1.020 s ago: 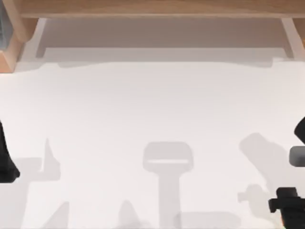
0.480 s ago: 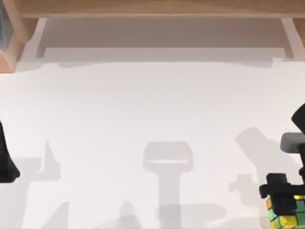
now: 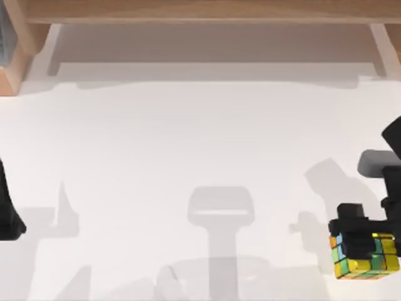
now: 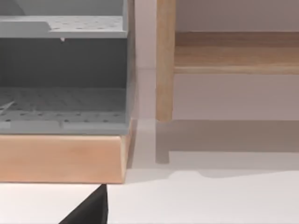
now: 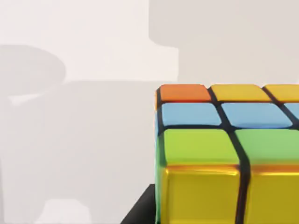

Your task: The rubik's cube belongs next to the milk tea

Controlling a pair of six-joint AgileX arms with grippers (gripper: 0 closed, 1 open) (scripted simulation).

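The rubik's cube (image 3: 369, 262) has yellow, green, blue and orange stickers split by dark lines. It hangs at the table's near right corner, and my right gripper (image 3: 358, 243) is shut on it from above. The right wrist view has the rubik's cube (image 5: 224, 154) very close, with a dark finger edge beside its yellow face and white table behind it. My left arm (image 3: 7, 210) is parked at the table's left edge. The milk tea is out of view.
A wooden shelf (image 3: 200, 9) runs along the back of the white table (image 3: 188, 138). In the left wrist view, a grey perforated rack (image 4: 60, 70) sits on a wooden base (image 4: 60, 158) next to a wooden post (image 4: 164, 60).
My right gripper has come up and leftward from the bottom right corner, bringing the rubik's cube into view. The left arm has not moved.
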